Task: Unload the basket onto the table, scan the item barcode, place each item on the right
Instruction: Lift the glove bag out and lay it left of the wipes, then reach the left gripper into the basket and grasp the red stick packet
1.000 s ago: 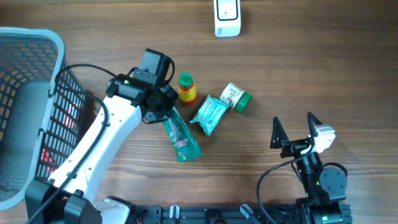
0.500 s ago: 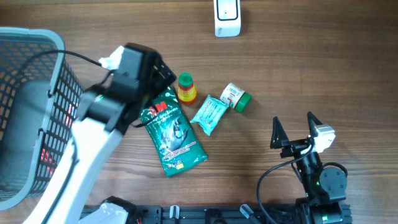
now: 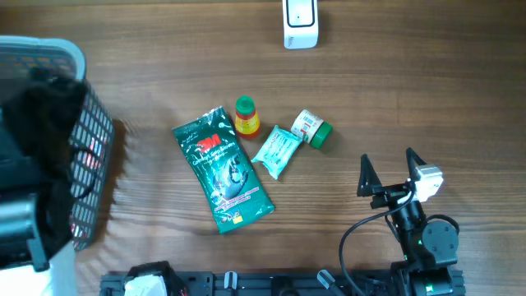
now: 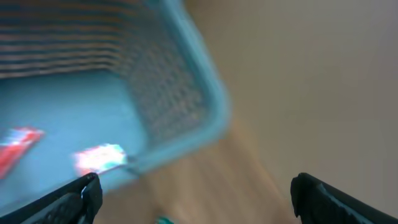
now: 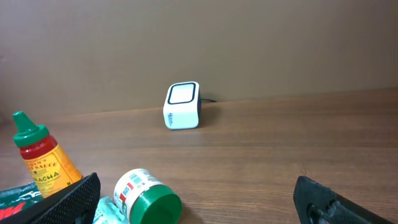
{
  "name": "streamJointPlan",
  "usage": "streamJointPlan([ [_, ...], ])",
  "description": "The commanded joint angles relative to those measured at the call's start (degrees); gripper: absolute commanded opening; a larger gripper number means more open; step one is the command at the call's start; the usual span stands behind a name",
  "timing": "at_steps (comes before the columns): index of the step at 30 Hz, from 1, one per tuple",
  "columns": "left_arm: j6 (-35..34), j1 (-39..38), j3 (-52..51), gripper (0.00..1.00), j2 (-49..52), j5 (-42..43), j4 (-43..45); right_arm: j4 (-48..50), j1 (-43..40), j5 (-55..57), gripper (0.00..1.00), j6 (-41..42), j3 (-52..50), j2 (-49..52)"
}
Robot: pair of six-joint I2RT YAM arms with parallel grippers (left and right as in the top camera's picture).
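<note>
1. The green packet (image 3: 223, 171) lies flat on the desk (image 3: 444, 74), printed face up. It is left of centre, just beside a red sauce bottle (image 3: 246, 116) and a teal sachet (image 3: 277, 150).
2. The left jaws stand wide apart and empty. Their blurred wrist view looks onto the blue basket (image 4: 208, 99) at the desk's left edge, well apart from the packet.
3. The right jaws are spread open with nothing between them, near the front right of the desk. They are well apart from the packet, with the sachet and a green-lidded jar (image 3: 311, 127) roughly between.
4. The white scanner (image 3: 300, 22) sits at the far edge, well apart from the packet.
</note>
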Motion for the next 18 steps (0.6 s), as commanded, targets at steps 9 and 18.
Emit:
streamJointPlan([
  [9, 11.3, 35.6, 0.1, 1.0, 13.4, 19.9, -10.8, 0.2, 0.3, 0.8, 1.0, -0.7, -0.1, -0.1],
  [18, 28.9, 45.7, -0.5, 1.0, 29.1, 18.7, -19.3, 0.2, 0.3, 0.8, 1.0, -0.7, -0.1, -0.1],
])
